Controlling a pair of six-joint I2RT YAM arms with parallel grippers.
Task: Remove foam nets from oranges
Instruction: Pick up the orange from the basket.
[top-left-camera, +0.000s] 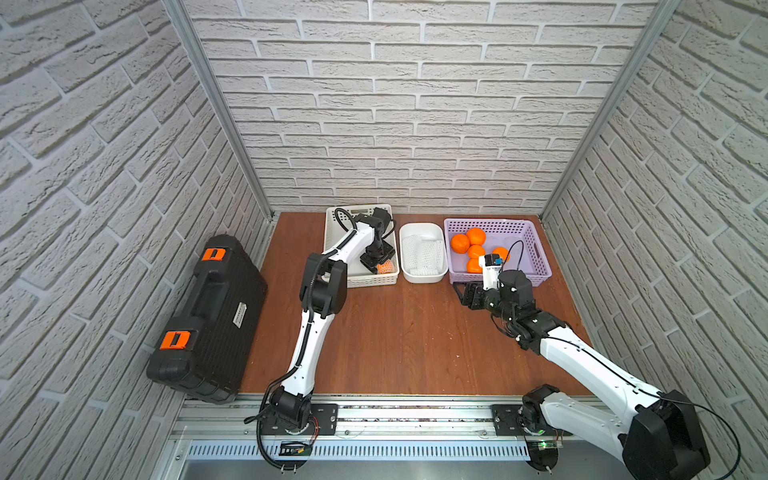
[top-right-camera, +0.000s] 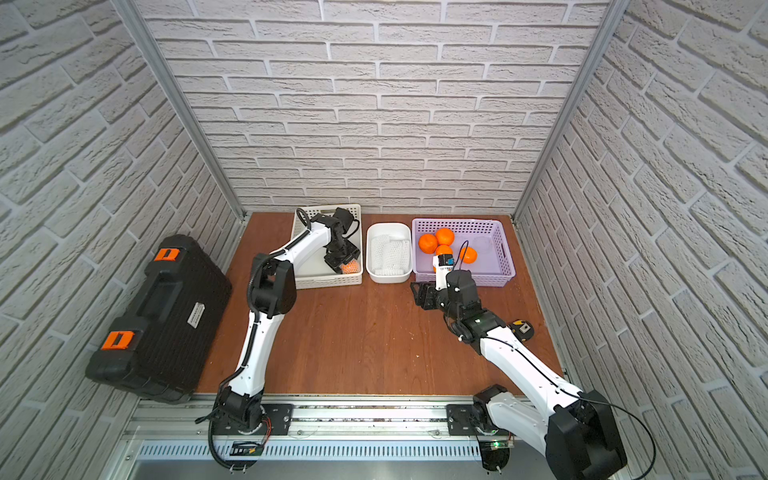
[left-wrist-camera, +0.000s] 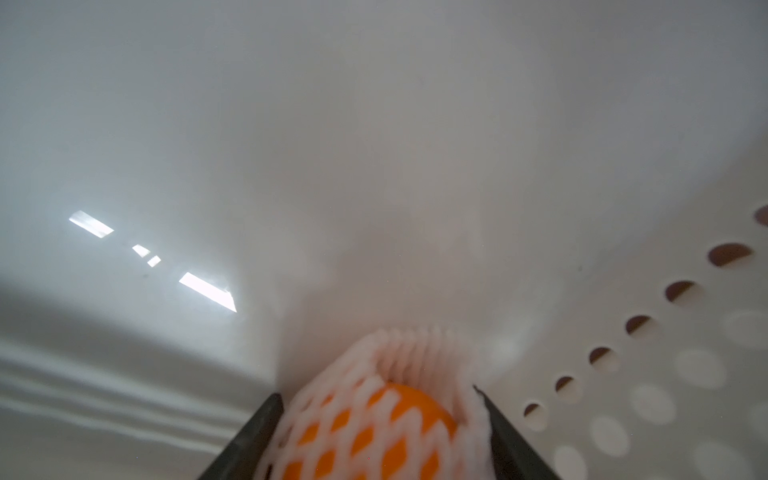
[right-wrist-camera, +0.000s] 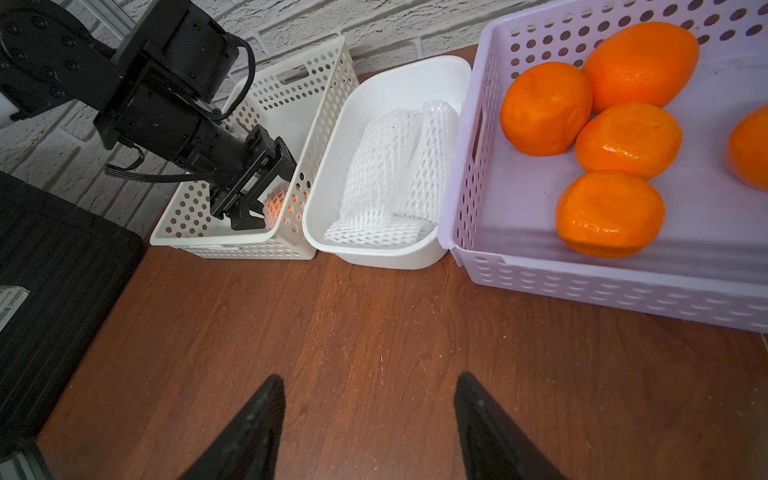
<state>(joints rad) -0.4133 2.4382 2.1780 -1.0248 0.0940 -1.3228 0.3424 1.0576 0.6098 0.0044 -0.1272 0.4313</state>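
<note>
1 black case (top-left-camera: 208, 316) at far left, flat on the desk (top-left-camera: 395, 340), with 2 orange latches (top-left-camera: 213, 254) facing up. Next along, by the back wall, a white perforated basket (top-left-camera: 334, 232) with the left tool (top-left-camera: 376, 266) reaching down inside. Closed on the netted orange (left-wrist-camera: 365, 432) there: in the left wrist view, 1 dark finger (left-wrist-camera: 249, 440) against each side of the foam net (left-wrist-camera: 415, 353), orange skin showing through the diamond holes, net mouth gaping past the fruit. Held low in the basket's near right corner, beside the holed wall. Just right of that, a white tub (top-left-camera: 422, 279) holding loose foam nets (top-left-camera: 424, 251), empty and piled; count unclear. Further right, a purple basket (top-left-camera: 498, 226) with 5 bare oranges (top-left-camera: 460, 243), 4 clustered at its left side and 1 a little apart. In front of that basket's near left corner, the right tool (right-wrist-camera: 369, 376) high over bare desk, jaws standing wide with nothing between them, pointing toward the tub.
</note>
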